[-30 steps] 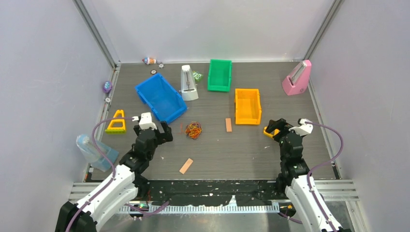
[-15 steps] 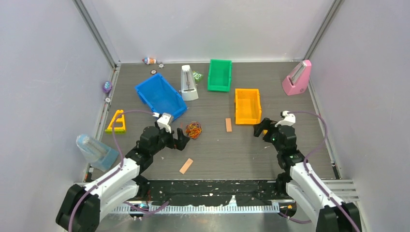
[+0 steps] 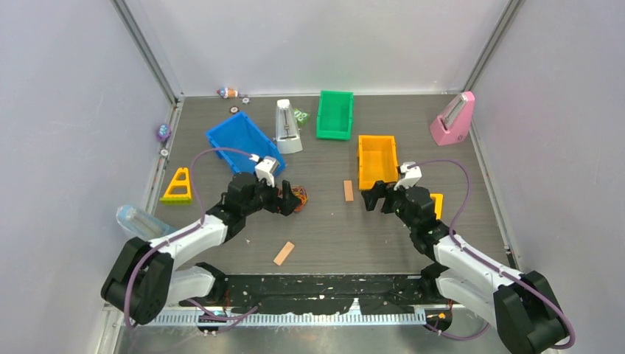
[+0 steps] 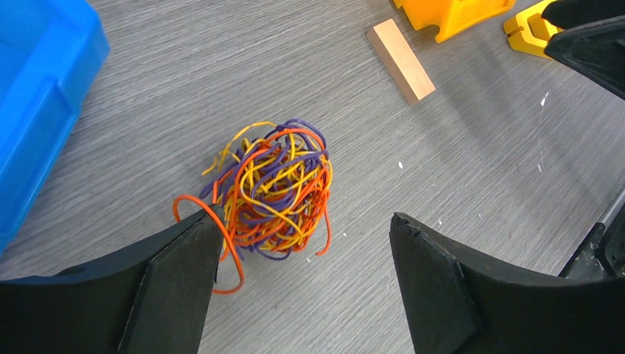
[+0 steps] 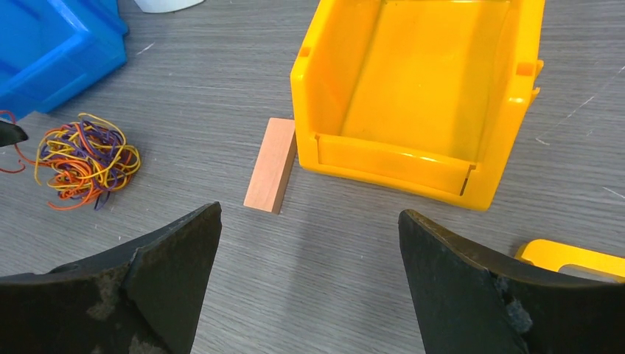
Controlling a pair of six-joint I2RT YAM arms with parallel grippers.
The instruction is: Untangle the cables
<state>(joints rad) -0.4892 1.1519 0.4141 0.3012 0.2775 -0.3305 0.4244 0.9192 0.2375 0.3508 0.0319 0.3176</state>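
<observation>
The cables [image 4: 273,192] lie in one loose ball of orange, yellow and purple strands on the grey desk [image 3: 332,236], just in front of the blue bin [image 3: 243,151]. The left gripper [image 4: 304,221] is held above the desk just short of them with its jaws spread wide. The ball sits beyond the fingertips, nearer the one on the left of the wrist view, where an orange loop curls across its edge. The other finger stands apart from the ball, so nothing is pinched. The right gripper [image 5: 309,217] hangs off to the right, jaws also wide and holding nothing, over bare desk near a tan strip [image 5: 270,165] that lies just beside the front of the yellow bin [image 5: 390,162].
</observation>
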